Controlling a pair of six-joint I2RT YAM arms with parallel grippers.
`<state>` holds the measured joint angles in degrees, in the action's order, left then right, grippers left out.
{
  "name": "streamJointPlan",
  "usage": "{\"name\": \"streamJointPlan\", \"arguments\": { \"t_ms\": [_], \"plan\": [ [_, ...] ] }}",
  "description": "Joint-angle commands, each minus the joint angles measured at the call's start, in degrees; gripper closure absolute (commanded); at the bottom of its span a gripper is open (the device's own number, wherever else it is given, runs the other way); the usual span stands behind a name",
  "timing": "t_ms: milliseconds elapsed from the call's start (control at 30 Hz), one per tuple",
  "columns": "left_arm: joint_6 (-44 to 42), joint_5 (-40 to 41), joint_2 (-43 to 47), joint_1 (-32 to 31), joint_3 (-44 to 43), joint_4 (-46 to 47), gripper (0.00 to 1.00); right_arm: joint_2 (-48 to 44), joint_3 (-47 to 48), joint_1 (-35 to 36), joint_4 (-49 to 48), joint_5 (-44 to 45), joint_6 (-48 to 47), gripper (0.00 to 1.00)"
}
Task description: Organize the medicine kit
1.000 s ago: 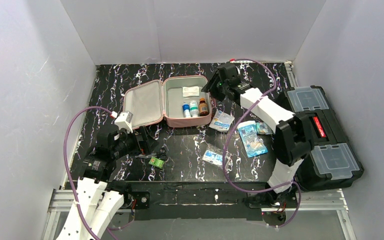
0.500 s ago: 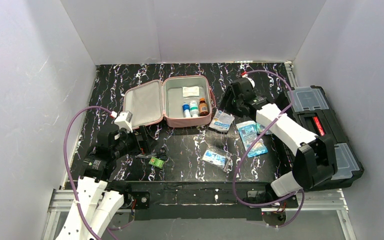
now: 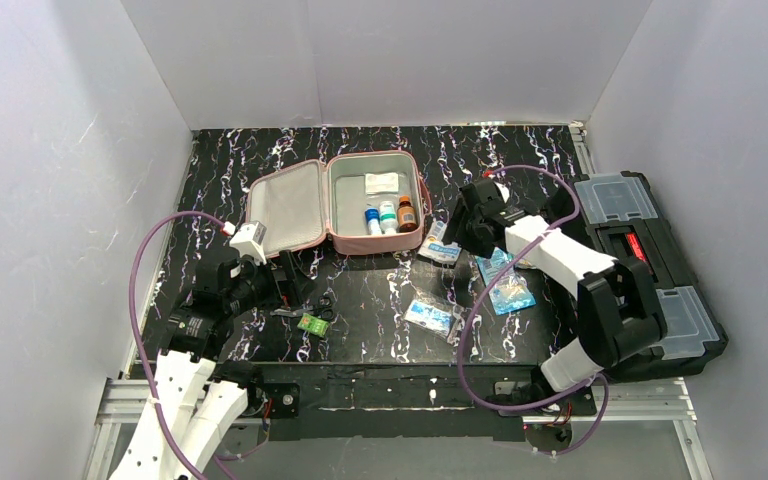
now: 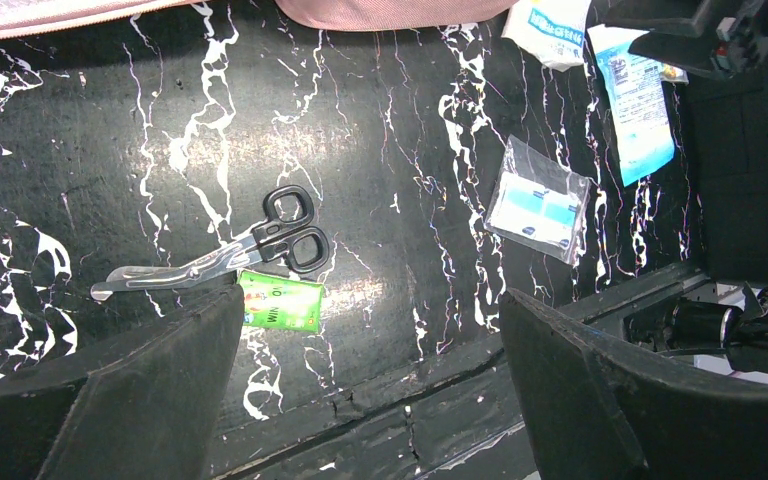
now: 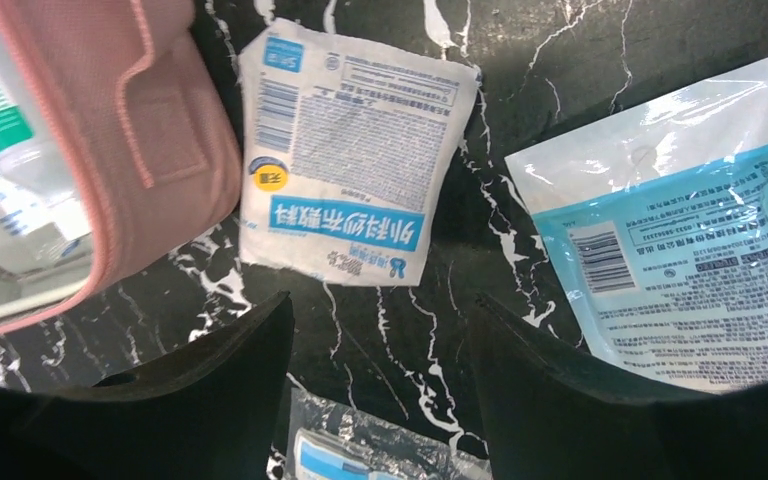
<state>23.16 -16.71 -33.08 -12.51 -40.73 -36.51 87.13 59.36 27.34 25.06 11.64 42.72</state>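
Observation:
The pink medicine kit (image 3: 380, 246) lies open at the table's back, its lid (image 3: 285, 208) folded to the left. Three small bottles (image 3: 388, 217) and a white packet (image 3: 381, 182) sit in its grey tray. My right gripper (image 3: 460, 226) hovers open just right of the kit, over a white-and-blue packet (image 5: 345, 155); nothing is between its fingers (image 5: 382, 310). The kit's pink corner (image 5: 150, 170) shows at the left of the right wrist view. My left gripper (image 4: 370, 300) stands wide open and empty near the front left, beside black scissors (image 4: 230, 250) and a small green packet (image 4: 280, 302).
A large blue pouch (image 3: 503, 280) and a clear packet with a blue label (image 3: 430, 315) lie on the black marbled table in front of the kit. A black toolbox with clear lids (image 3: 650, 270) stands along the right edge. White walls enclose the table.
My right arm has swung from beside the kit's back right corner forward and down over the loose packets, its jaws opening wider. The left arm has not moved.

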Motion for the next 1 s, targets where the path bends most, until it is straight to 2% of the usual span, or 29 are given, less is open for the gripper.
{"name": "streamJointPlan", "arguments": {
  "t_ms": [0,533,833,967],
  "plan": [
    [-0.13,0.04,-0.05,-0.14,-0.14,-0.82,0.01,3.41,2.58,-1.09,-1.57,0.15,1.37,0.29],
    [-0.22,-0.35,-0.07,-0.14,-0.08,-0.61,0.01,13.9,10.2,-3.17,0.38,-0.27,2.41,0.28],
    [-0.22,-0.33,-0.02,-0.12,-0.1,-0.6,0.0,17.27,10.43,-3.17,0.91,0.37,2.06,0.32],
    [-0.22,-0.34,0.02,-0.14,-0.12,-0.57,0.01,18.27,10.36,-3.17,1.35,0.69,1.59,0.37]
  ]
}}
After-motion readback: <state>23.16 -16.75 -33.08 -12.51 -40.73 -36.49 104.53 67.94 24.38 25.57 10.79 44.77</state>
